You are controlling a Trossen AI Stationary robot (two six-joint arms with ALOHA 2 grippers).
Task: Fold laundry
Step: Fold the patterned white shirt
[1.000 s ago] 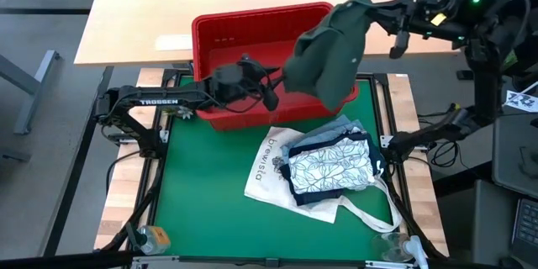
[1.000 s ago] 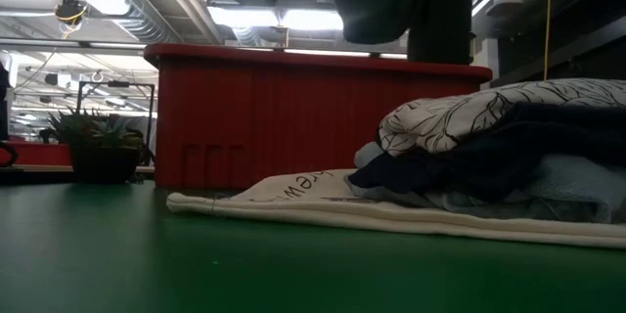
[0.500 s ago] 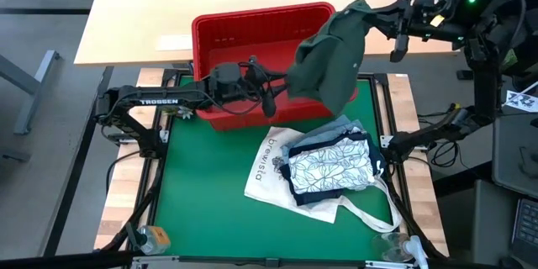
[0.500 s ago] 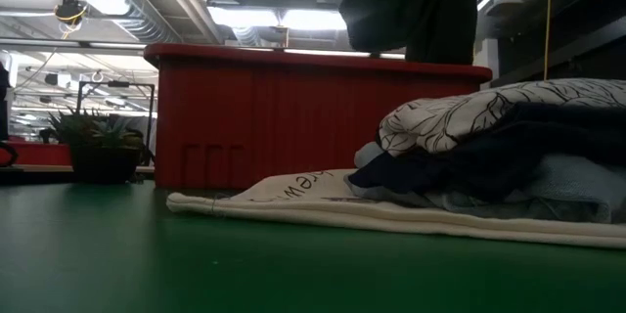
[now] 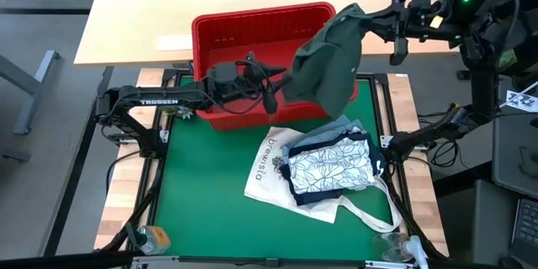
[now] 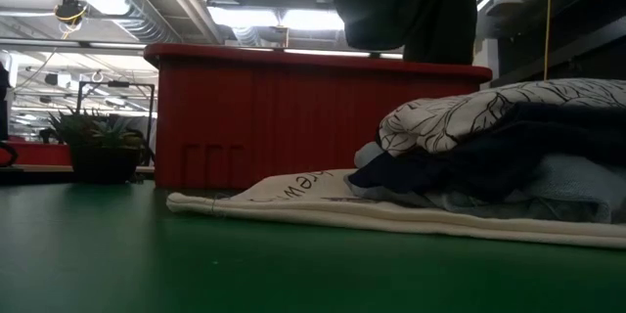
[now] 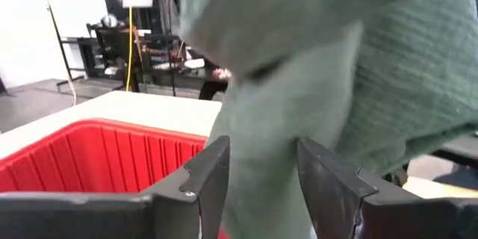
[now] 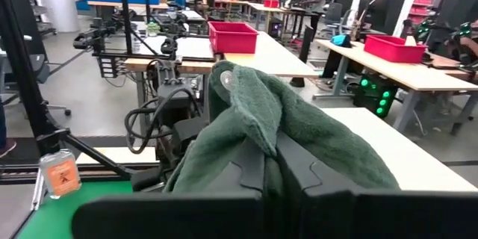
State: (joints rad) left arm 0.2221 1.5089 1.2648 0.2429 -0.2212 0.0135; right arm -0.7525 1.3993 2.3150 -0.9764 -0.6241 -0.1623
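A dark olive green garment (image 5: 326, 55) hangs in the air over the right end of the red basket (image 5: 244, 29); it also shows in the low view (image 6: 411, 5). My right gripper (image 5: 367, 18) is high at the far right, shut on the garment's top. My left gripper (image 5: 273, 91) reaches level from the left to the garment's lower left part; it is open, with a hanging fold (image 7: 261, 119) between its fingers. Folded laundry, a white leaf-print piece (image 5: 329, 166) on navy and light blue ones, lies on a white tote bag (image 5: 273, 164). My right gripper pinches a bunched part of the garment's top (image 8: 258, 131) between its two fingers, several layers thick, with cloth draped over the fingers. The fingers lie level and come from the table's right. The garment hangs slack below, clear of the table. My left gripper: whether its fingers (image 7: 213, 168) touch the fold, I cannot tell.
The red basket stands at the far middle of the green mat (image 5: 202, 193). The tote bag with its pile takes up the mat's right half, its handles (image 5: 370, 214) trailing toward the near right corner. A small bottle (image 5: 154, 237) stands at the near left corner.
My left gripper has turned a little at the wrist toward the hanging garment. My right gripper has turned slightly toward the table's left, and the garment's hanging part has swung a little with it. Both hands have moved a little.
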